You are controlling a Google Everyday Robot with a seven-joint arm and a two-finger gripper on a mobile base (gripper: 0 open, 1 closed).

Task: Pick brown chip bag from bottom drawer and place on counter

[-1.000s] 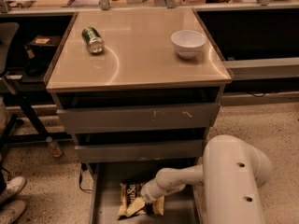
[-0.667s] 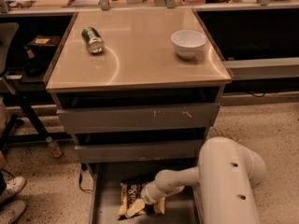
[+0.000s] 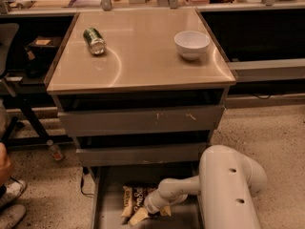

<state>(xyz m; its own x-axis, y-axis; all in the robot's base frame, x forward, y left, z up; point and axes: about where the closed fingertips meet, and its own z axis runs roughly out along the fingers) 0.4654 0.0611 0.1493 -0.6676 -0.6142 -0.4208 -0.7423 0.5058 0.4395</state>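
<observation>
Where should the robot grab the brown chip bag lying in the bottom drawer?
Probably from straight above, pinching across the crinkly middle of the brown chip bag. It lies flat on the floor of the bottom drawer, whose low walls would hinder a sideways reach. The gripper is down at the bag.

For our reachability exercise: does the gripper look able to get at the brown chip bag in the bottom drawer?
Probably yes. The bottom drawer stands pulled out, and the gripper is down inside it, right against the brown chip bag, with nothing visible between them.
</observation>
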